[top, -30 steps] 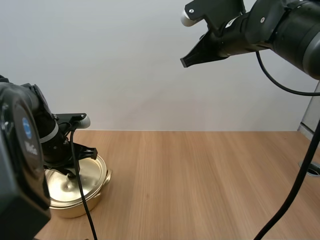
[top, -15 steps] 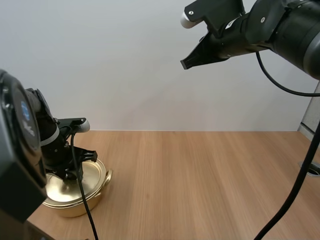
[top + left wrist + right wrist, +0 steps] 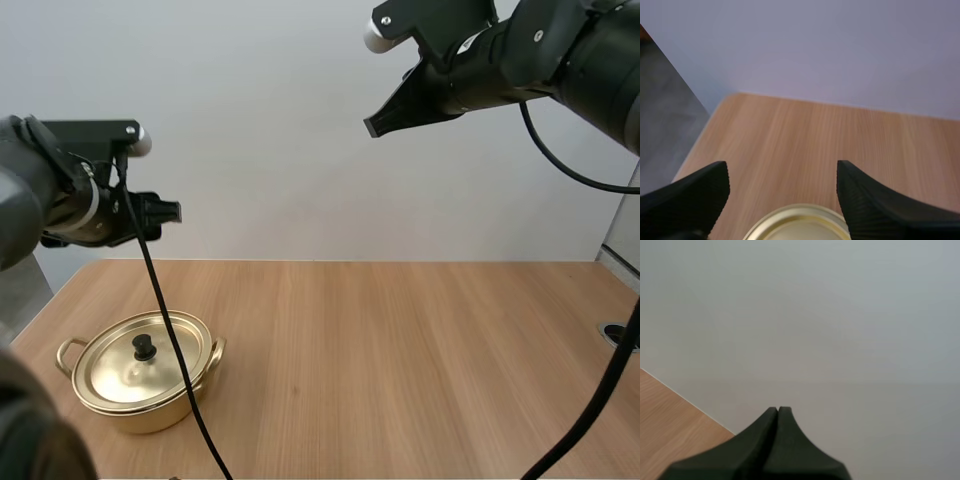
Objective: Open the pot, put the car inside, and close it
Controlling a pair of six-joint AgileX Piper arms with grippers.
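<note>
A golden pot (image 3: 140, 385) stands at the table's front left, with its lid (image 3: 125, 365) resting on it and the black knob (image 3: 145, 347) upright in the middle. My left gripper (image 3: 172, 210) hangs well above the pot, and its fingers are open with nothing between them. In the left wrist view the fingers of the left gripper (image 3: 782, 172) stand wide apart over the lid's far rim (image 3: 797, 225). My right gripper (image 3: 370, 127) is high in the air over the middle of the table. Its fingers are shut together as one wedge (image 3: 777, 412).
The wooden table (image 3: 420, 360) runs from the pot out to the right. Its left edge (image 3: 695, 150) drops off close beside the pot, and a pale wall stands behind the table.
My left gripper has opened off the lid's knob and risen from the pot to well above it. The lid stays on the pot. The right arm has barely moved.
</note>
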